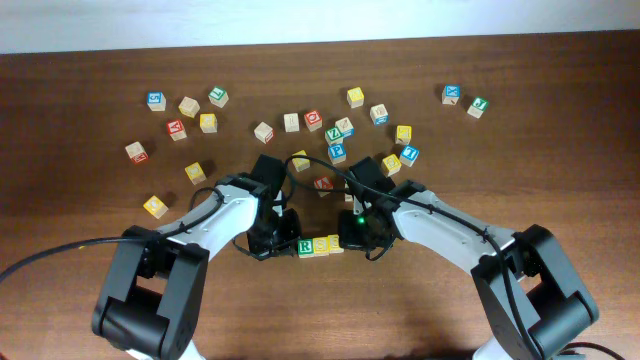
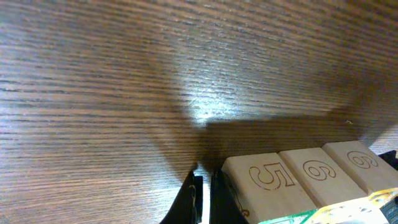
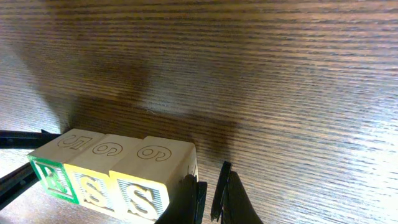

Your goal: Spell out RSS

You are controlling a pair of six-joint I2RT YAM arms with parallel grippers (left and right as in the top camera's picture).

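Observation:
Three wooden letter blocks stand in a touching row reading R point(image 1: 305, 247), S point(image 1: 320, 245), S point(image 1: 335, 243) near the table's middle. In the right wrist view the green R point(image 3: 53, 175) and the two yellow S blocks point(image 3: 93, 186) point(image 3: 143, 196) face the camera. In the left wrist view their sides show 5 point(image 2: 267, 177), 6 point(image 2: 317, 171), 6 point(image 2: 360, 160). My left gripper point(image 1: 288, 245) point(image 2: 203, 186) is shut and empty, against the row's R end. My right gripper point(image 1: 347, 241) point(image 3: 210, 193) is shut and empty, against the last S block.
Many loose letter blocks lie scattered across the back of the table, from a blue one point(image 1: 156, 100) at left to a green one point(image 1: 478, 106) at right. A red block point(image 1: 323, 184) and a yellow one point(image 1: 300, 160) lie just behind the grippers.

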